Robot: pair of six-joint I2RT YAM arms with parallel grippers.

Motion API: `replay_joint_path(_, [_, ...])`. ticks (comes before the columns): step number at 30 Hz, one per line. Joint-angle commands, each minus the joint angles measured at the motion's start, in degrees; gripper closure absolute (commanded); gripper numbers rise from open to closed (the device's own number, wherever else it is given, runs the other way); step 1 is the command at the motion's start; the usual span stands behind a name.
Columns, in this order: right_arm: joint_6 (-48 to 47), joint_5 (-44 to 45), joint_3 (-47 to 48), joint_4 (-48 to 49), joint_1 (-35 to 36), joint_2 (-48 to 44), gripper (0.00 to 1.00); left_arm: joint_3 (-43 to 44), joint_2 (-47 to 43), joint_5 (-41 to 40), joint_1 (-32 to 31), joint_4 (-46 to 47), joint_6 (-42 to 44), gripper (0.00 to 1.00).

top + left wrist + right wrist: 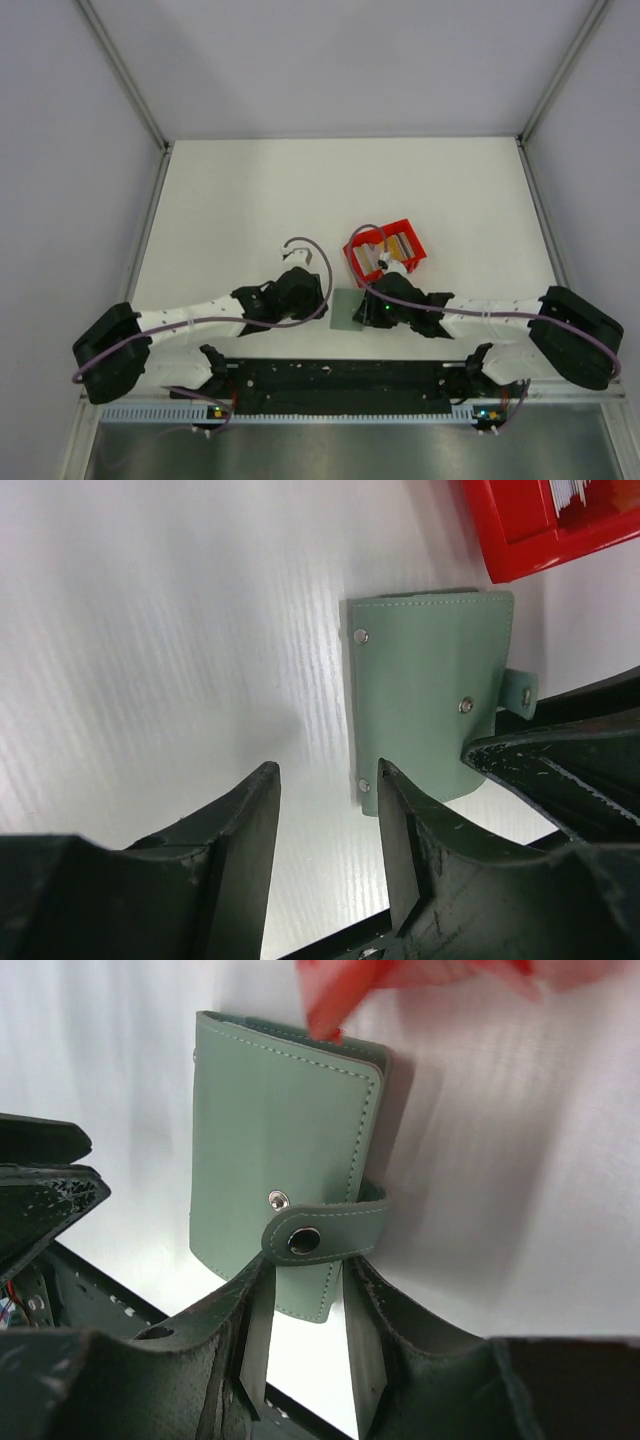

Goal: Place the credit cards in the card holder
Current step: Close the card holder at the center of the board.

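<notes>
- The white table [250, 200] carries everything I see.
- The red bin [520, 535] sits just past centre, to the right.
- My left gripper [328, 780] stands open over bare table. Its right finger [400, 830] is at the wallet's near-left corner.
- My right gripper [305, 1272] is half-closed, straddling the wallet's strap edge; I cannot tell whether it actually pinches.
- The card holder [430, 690] lies folded shut between both grippers, near the table's front, just on the near side of the bin.
- The credit cards [390, 250] stand inside the bin.
</notes>
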Motion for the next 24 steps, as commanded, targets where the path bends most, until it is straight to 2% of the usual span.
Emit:
replay_joint_path(1, [-1.98,-0.23,3.71,0.51,2.30,4.87,0.67,-1.43,-5.30,-6.17,0.02,-5.70,-1.57,0.52])
replay_joint_path(14, [-6.28,-2.42,11.80,2.00,3.89,15.15,0.67,-2.83,-9.61,-9.16,0.02,-9.48,-3.50,0.41])
replay_joint_path(19, [-6.90,-3.13,13.82,2.09,4.59,17.27,0.67,-3.28,-10.58,-11.19,0.37,-10.35,-4.12,0.29])
replay_joint_path(24, [-7.60,-4.10,15.23,2.09,4.59,18.59,0.66,-2.92,-12.16,-13.38,0.55,-11.59,-4.82,0.07])
